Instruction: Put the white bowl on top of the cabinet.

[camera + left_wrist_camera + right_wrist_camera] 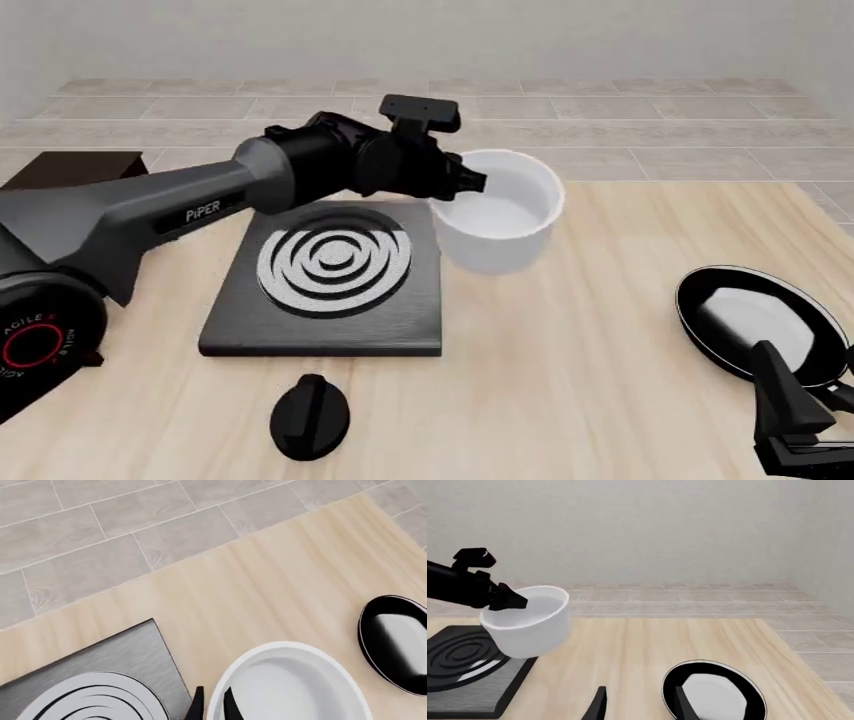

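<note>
I have the left gripper (461,183) pinched on the white bowl (497,208) rim, bowl lifted beside the burner slab (334,275). Keep it level, swing to the cabinet (74,168). Right gripper (639,705) hangs open, empty.

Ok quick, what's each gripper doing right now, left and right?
Left gripper: shut on the rim of the white bowl, one finger inside, one outside; bowl lifted and tilted.
Right gripper: open, holding nothing, by the black pan.
</note>
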`<state>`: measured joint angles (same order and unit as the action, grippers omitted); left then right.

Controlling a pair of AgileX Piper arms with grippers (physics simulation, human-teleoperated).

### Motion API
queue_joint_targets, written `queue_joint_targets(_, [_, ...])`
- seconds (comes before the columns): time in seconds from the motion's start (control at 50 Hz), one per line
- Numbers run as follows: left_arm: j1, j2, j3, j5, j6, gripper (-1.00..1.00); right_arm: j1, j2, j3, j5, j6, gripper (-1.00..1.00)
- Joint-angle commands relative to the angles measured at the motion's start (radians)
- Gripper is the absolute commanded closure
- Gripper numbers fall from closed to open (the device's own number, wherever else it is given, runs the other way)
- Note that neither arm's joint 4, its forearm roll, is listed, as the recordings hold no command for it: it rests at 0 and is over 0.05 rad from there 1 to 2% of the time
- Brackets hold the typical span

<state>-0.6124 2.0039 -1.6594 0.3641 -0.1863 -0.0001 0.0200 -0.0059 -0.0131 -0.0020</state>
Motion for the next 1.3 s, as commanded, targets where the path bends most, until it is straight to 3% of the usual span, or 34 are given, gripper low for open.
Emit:
queue_joint_targets(0.02, [0.061,-0.063,0.005,0.000,-0.002,1.00,0.000,0.000,0.000,0.000,0.000,-1.00])
queue_joint_targets(0.84, [0.259,-0.185,-0.010,0.055,0.006,1.00,0.000,0.000,0.000,0.000,0.000,-1.00])
queue_joint_targets(1.3, [0.385,-0.260,0.041,0.061,0.027,1.00,0.000,0.000,0.000,0.000,0.000,-1.00])
